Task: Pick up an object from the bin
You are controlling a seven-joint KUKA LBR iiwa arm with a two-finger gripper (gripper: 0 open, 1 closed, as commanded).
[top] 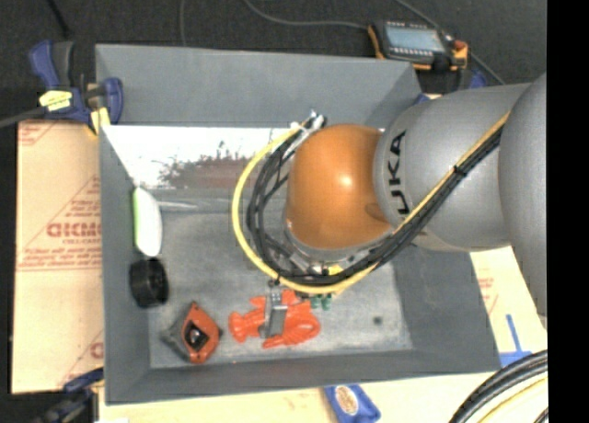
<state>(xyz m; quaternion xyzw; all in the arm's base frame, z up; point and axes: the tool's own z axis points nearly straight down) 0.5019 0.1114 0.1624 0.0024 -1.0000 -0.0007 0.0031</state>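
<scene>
Camera view: arm [442, 182] low over orange toy [299, 327], perhaps touching.

The arm [479, 168] comes in from the right as one thick grey link that slopes down and to the left, with black lettering [394, 173] running up its side. A thin yellow and black cable lies along this link from its upper right to its lower left. At the end sits the wrist, capped by a round orange cover [329, 182] that faces up at the camera. A bundle of black and yellow cables [248, 214] loops round the cover's left side and passes under its lower edge. The jaws reach down below the cover, toward the bottom of the view, as a small grey piece largely hidden by cover and cables.
</scene>
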